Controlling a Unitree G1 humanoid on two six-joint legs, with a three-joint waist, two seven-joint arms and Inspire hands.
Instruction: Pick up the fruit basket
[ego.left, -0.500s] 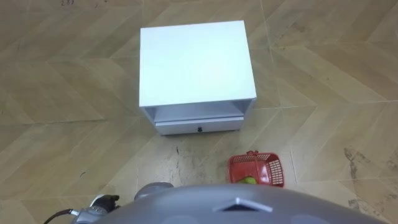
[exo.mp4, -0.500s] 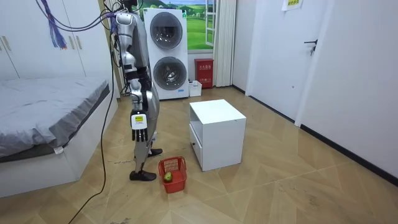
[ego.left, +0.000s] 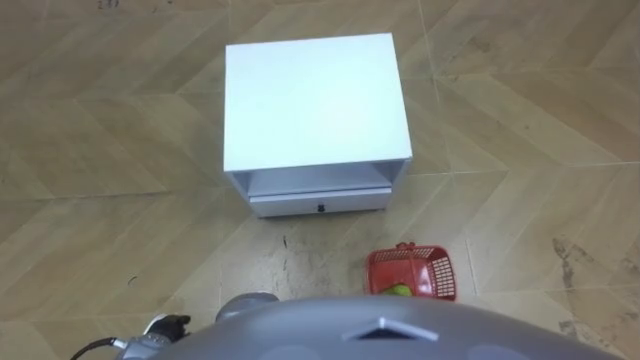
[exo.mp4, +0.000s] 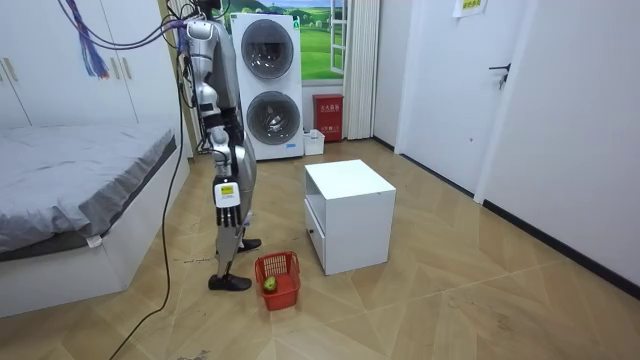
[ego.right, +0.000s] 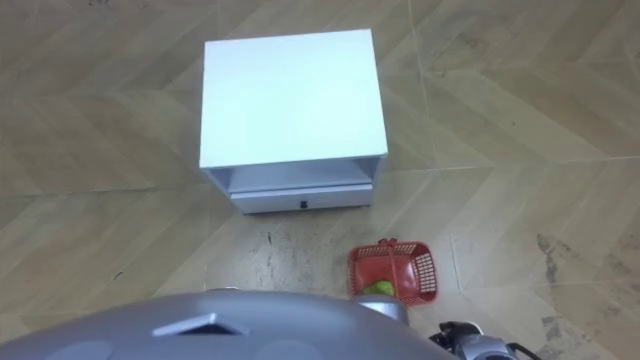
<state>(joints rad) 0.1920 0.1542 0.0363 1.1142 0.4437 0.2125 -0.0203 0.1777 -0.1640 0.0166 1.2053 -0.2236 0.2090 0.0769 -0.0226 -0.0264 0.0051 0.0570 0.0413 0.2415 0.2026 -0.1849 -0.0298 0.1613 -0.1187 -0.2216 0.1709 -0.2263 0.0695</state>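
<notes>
The red plastic fruit basket (ego.left: 441, 271) (ego.right: 424, 272) stands on the wooden floor just in front of my feet, to my right. A green fruit (ego.left: 400, 291) (exo.mp4: 268, 284) lies in it. In the room view I stand upright beside the basket (exo.mp4: 287, 266) and face a white cabinet. My right hand (exo.mp4: 228, 206) hangs at my side at thigh height, fingers straight down, well above the basket and holding nothing. A dark part of my left arm (ego.left: 163, 326) shows at the bottom left of the left eye view.
The white cabinet (ego.left: 315, 100) (exo.mp4: 350, 190), with a low drawer (ego.left: 320, 204), stands straight ahead, just beyond the basket. A bed (exo.mp4: 80, 170) lies behind me. Stacked washing machines (exo.mp4: 267, 85) and a red box (exo.mp4: 328, 118) are at the far wall.
My right hand has swung slightly toward the room view's right. The basket and the cabinet have not moved.
</notes>
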